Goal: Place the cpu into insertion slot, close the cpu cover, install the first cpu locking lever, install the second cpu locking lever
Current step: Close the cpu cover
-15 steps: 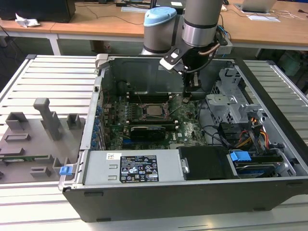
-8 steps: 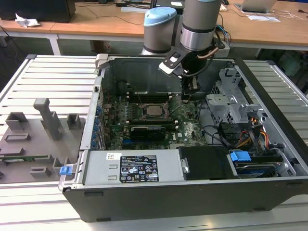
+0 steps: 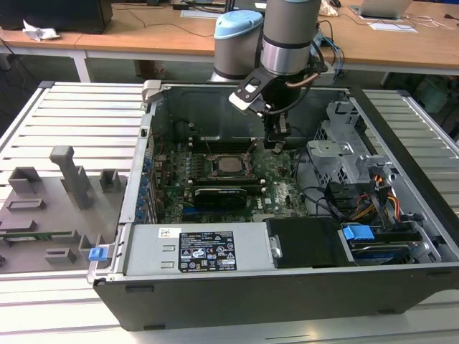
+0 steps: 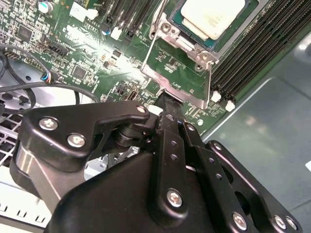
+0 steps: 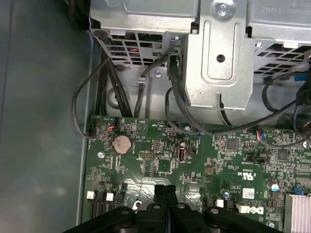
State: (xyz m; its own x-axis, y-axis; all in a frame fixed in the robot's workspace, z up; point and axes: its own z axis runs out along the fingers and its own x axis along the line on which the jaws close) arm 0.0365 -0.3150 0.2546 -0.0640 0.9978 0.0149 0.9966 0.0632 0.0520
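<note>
Inside an open computer case, my gripper [image 3: 276, 142] hangs low over the green motherboard [image 5: 194, 155], just beside the processor socket. The cpu [image 4: 211, 17] lies flat in that socket with its silver face up. In the exterior view it is a little to the exterior view's left of my gripper. The cpu cover [image 4: 192, 99], a thin metal frame with a square window, looks swung up off the socket. Board shows through its window, and its hinge side is by the chip. The frame's length runs from my fingertips straight toward the cpu, so the cover stands between me and the chip. In both wrist views my two black fingers [image 5: 159, 194] are pressed together with no gap. Their tips meet the cover's free edge, though I cannot tell whether they pinch it or merely touch it.
</note>
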